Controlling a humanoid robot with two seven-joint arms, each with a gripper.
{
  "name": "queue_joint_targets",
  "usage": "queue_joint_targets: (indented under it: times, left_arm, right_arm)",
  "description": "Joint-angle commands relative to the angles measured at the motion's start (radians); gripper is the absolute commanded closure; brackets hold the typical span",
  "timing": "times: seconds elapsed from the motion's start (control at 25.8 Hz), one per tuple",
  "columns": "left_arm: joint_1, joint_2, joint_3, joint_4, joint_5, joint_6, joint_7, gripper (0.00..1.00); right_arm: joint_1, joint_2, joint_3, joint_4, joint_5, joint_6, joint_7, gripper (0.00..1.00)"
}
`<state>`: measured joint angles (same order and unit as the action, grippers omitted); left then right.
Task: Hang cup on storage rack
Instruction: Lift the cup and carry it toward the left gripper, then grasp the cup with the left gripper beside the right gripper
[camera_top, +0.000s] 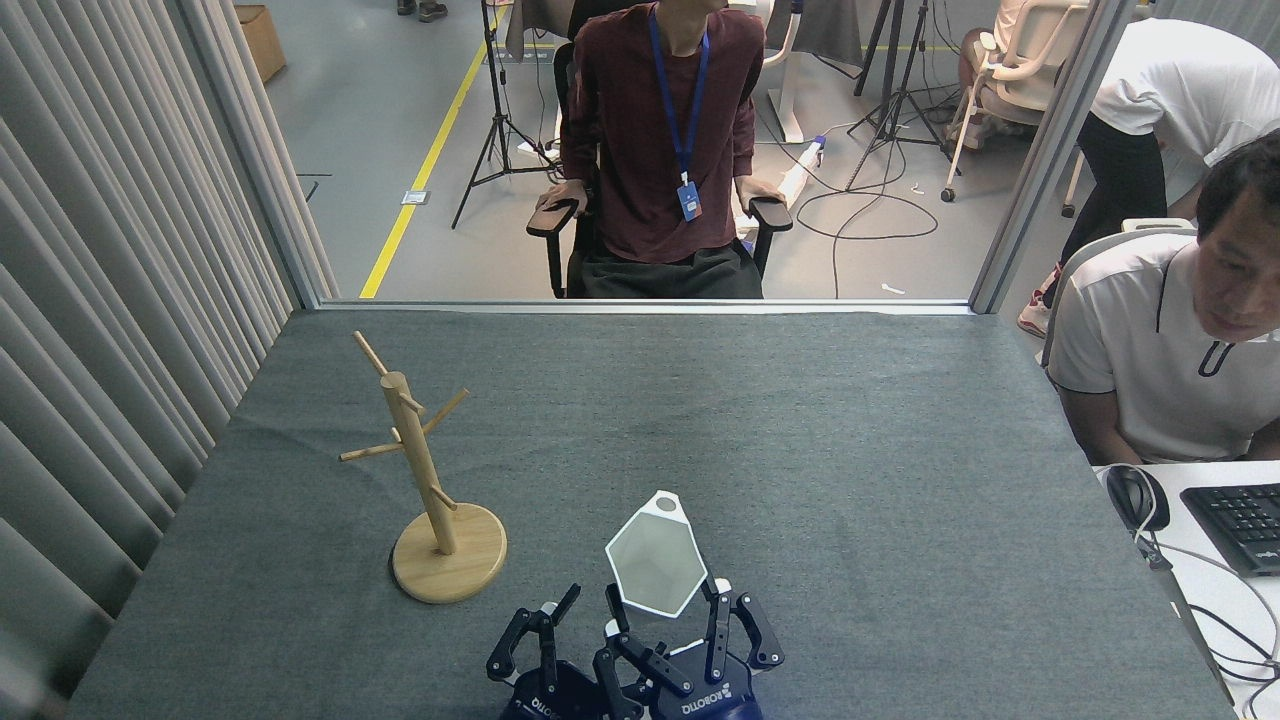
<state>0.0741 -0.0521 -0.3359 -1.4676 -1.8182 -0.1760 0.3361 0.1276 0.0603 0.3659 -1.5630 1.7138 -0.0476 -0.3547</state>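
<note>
At the bottom centre of the frame the two grippers sit side by side. The right gripper (668, 625) is closed on the cup (656, 566), its dark fingers pinching the lower part of the white faceted body. The cup is held clear of the table with its open mouth turned up toward the camera. Its tab (665, 504), with the round hole, points to the far side, away from the robot. Just to the left, the left gripper (557, 618) holds nothing and its fingers are spread apart.

Farther up and to the left, the rack (425, 478) stands upright on its round base on the grey table (800, 420). Every peg that can be seen is bare. A clear gap of table lies between the cup and the rack.

Beyond the far table edge, at the top of the frame, a person sits in a chair, and another sits at the right edge beside a keyboard (1235, 518) and mouse (1138, 496).

Judging from this, the pickup is done and the cup is secure in the grip and lifted. The hanging itself has not begun. What seems to be left is to pass the cup to the left gripper, carry it up and left to the rack, line the tab's hole up with a peg tip, slide it on, and let go. The hole is small and the pegs are thin, so that alignment is probably the hardest part.
</note>
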Motion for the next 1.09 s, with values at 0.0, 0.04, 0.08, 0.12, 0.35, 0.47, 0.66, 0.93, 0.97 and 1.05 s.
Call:
queue_joint_targets:
  times: [0.0, 0.04, 0.08, 0.12, 0.35, 0.47, 0.66, 0.93, 0.97, 1.05]
  left_arm:
    - [0.001, 0.001, 0.001, -0.003, 0.002, 0.0, 0.001, 0.01]
    - [0.001, 0.0, 0.001, -0.005, 0.002, 0.0, 0.003, 0.01]
    - [0.001, 0.001, 0.001, -0.005, 0.004, 0.0, 0.003, 0.01]
    - [0.001, 0.001, 0.001, -0.005, 0.004, 0.0, 0.003, 0.01]
    - [0.001, 0.001, 0.006, -0.007, 0.005, 0.0, 0.004, 0.01]
    - [0.001, 0.001, 0.008, -0.007, 0.005, 0.0, 0.004, 0.01]
    - [0.0, 0.0, 0.009, -0.005, 0.005, 0.001, 0.004, 0.02]
    - [-0.005, 0.001, 0.012, -0.002, 0.008, 0.012, 0.014, 0.36]
    - [-0.007, 0.001, 0.012, -0.002, 0.008, 0.016, 0.014, 0.43]
    - [-0.007, 0.001, 0.012, -0.002, 0.008, 0.016, 0.014, 0.49]
  right_arm:
    - [0.009, 0.001, 0.036, 0.0, 0.013, 0.017, -0.003, 0.27]
    - [0.009, 0.001, 0.047, 0.001, 0.013, 0.023, -0.001, 0.27]
    - [0.009, 0.001, 0.057, 0.001, 0.015, 0.025, -0.001, 0.27]
    - [0.009, 0.003, 0.065, 0.003, 0.017, 0.025, -0.003, 0.27]
    - [0.035, -0.007, 0.107, 0.001, 0.047, 0.015, -0.003, 0.26]
    - [0.046, -0.01, 0.111, 0.001, 0.047, 0.014, -0.003, 0.26]
    - [0.05, -0.011, 0.114, 0.001, 0.049, 0.014, -0.003, 0.25]
    - [0.05, -0.011, 0.113, 0.003, 0.049, 0.014, -0.003, 0.25]
    - [0.05, -0.011, 0.113, 0.003, 0.049, 0.014, -0.003, 0.25]
    - [0.05, -0.011, 0.113, 0.003, 0.049, 0.014, -0.003, 0.24]
